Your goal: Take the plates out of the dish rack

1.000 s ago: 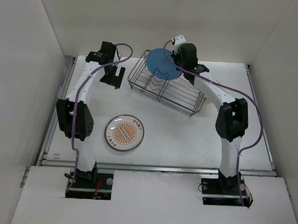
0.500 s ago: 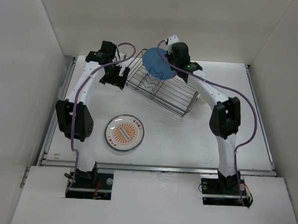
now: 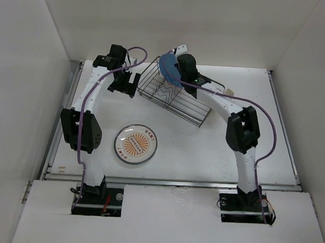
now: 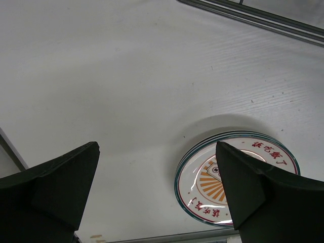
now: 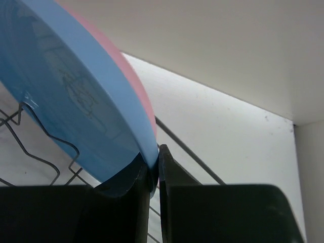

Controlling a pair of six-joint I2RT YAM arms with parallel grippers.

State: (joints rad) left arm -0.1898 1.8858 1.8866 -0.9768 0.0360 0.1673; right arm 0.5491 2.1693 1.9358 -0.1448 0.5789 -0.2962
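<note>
The black wire dish rack (image 3: 180, 100) lies skewed at the back of the table. A blue plate (image 3: 168, 69) stands on edge at its far left end, with a pink plate (image 5: 132, 81) right behind it. My right gripper (image 3: 179, 68) is shut on the blue plate's rim (image 5: 154, 162); the pink plate lies outside the fingers. My left gripper (image 3: 126, 85) is open and empty, just left of the rack. An orange-sunburst plate (image 3: 135, 144) with a teal rim lies flat on the table; it also shows in the left wrist view (image 4: 238, 177).
White walls close in the table on the left, back and right. A metal rail (image 3: 170, 182) runs along the near edge. The rack's wavy dividers (image 5: 45, 152) sit under the blue plate.
My right arm has swung left with the blue plate, and the rack has slid and turned left with it. My left gripper has stayed near the rack's left end.
</note>
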